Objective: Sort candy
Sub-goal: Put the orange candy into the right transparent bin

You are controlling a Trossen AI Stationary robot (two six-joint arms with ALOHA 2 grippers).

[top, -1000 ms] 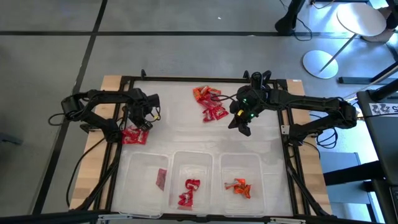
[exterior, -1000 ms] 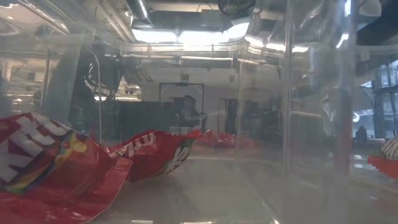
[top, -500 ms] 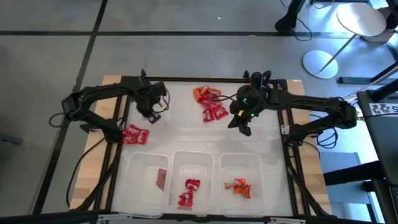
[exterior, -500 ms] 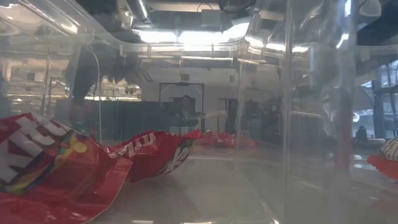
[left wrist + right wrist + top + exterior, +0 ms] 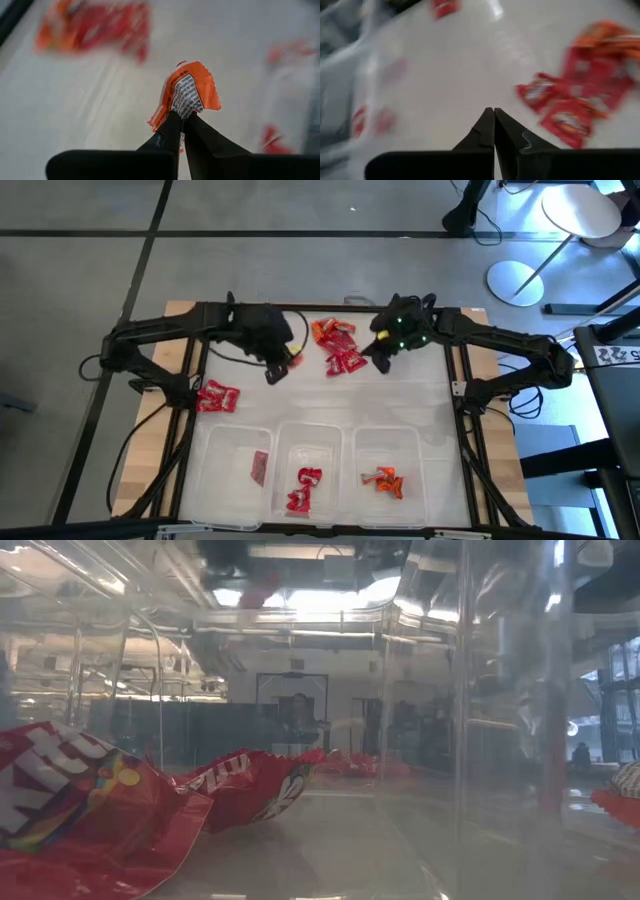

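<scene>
High view. The left gripper (image 5: 277, 367) hangs over the table (image 5: 300, 395) at about 9 o'clock from the main candy pile (image 5: 336, 346), fingers clamped on a small orange piece (image 5: 293, 358). The piece appears clear of the table, which suits a carry toward the bins. Three clear bins line the near edge: the left bin (image 5: 232, 467) holds a flat red bar (image 5: 260, 467), the middle bin (image 5: 308, 470) holds red packets (image 5: 303, 487), and the right bin (image 5: 388, 465) holds orange pieces (image 5: 384, 479). By colour, the held piece likely belongs in the right bin. The right gripper (image 5: 381, 360) sits at 3 o'clock from the pile, close beside it. A separate red packet (image 5: 217, 396) lies well apart, at 8 o'clock from the pile.

Low view. The camera looks through a bin wall; red packets fill the near left. The left gripper is a dark blur at the top, left of centre.

Left wrist view. The fingers (image 5: 192, 131) pinch the orange piece by one edge, so the wrapper stands above the tips. The pile shows blurred beyond.

Right wrist view. The fingers (image 5: 486, 127) are together and hold nothing. Red packets lie ahead of the tips.

Obstructions. The right arm occupies the space beside the pile, off the line between the left gripper and the right bin.
</scene>
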